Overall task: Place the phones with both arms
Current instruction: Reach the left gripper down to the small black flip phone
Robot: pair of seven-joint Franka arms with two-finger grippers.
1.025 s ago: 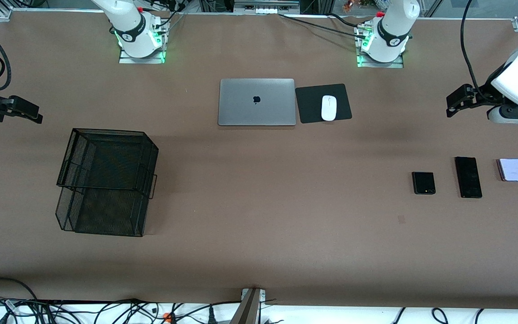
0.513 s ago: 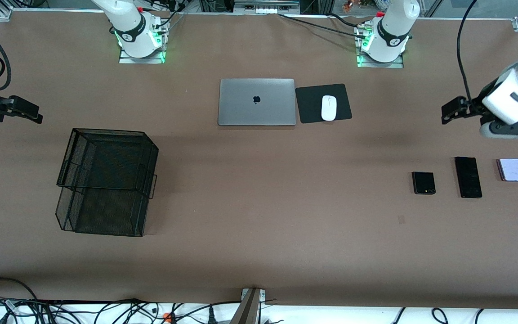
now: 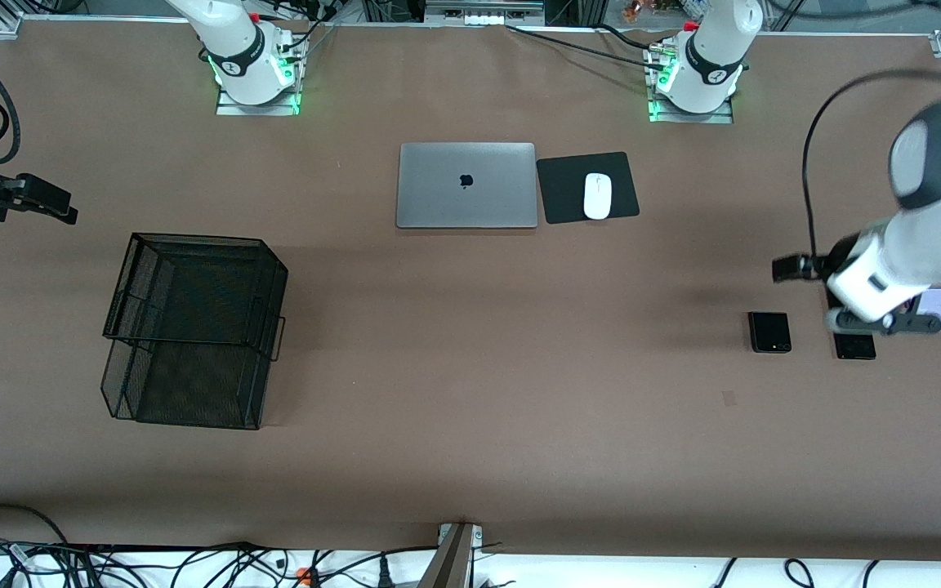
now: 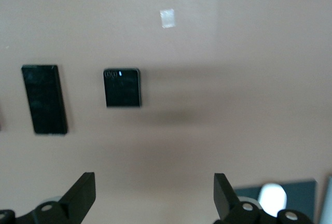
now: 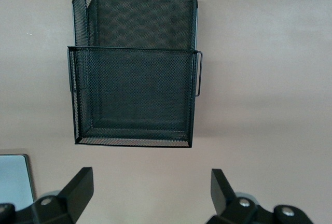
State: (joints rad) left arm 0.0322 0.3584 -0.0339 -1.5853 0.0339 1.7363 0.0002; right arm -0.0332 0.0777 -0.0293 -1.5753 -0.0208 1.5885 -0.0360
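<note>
Left fingers (image 4: 151,195) spread wide and empty above the black flip phone (image 4: 122,87), slab phone (image 4: 44,99) beside it.

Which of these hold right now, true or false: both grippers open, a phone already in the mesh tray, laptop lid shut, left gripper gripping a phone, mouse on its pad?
1. Both grippers are open. True: the left gripper and the right gripper each show spread fingers with nothing between them.
2. A phone lies in the mesh tray. False: the tray holds nothing; the black flip phone and the slim black phone lie on the table.
3. The laptop is closed. True.
4. The left gripper holds a phone. False: it hangs above the phones, touching none.
5. The mouse sits on the mouse pad. True.
</note>
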